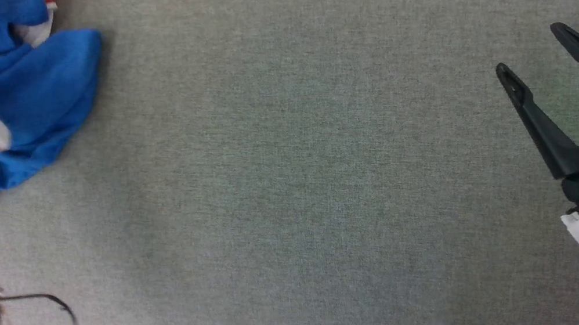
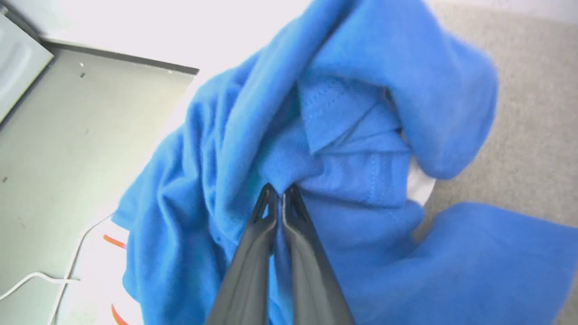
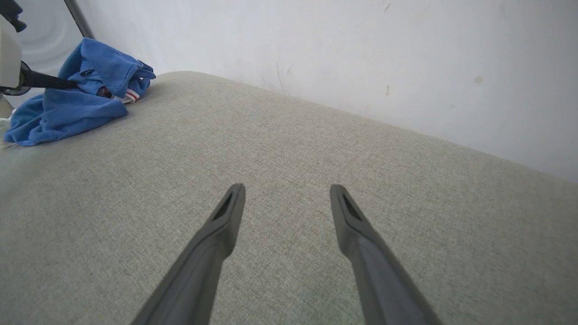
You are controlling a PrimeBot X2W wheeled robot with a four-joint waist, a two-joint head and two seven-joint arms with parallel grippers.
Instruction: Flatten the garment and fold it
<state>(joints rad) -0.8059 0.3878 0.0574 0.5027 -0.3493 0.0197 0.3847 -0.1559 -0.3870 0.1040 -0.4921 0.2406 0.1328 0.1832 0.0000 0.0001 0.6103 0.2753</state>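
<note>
The garment (image 1: pixel 36 87) lies bunched at the far left corner of the surface (image 1: pixel 294 156), the left tool (image 2: pixel 280 192) clamped on one of its blue folds. The right tool (image 1: pixel 532 51) gapes empty over its right side. Gripped mid-heap, a pull may drag everything tangled.

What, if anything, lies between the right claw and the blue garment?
Nothing visible does. Only grey surface runs from the open right claw to the crumpled garment, which the left claw pinches shut.
</note>
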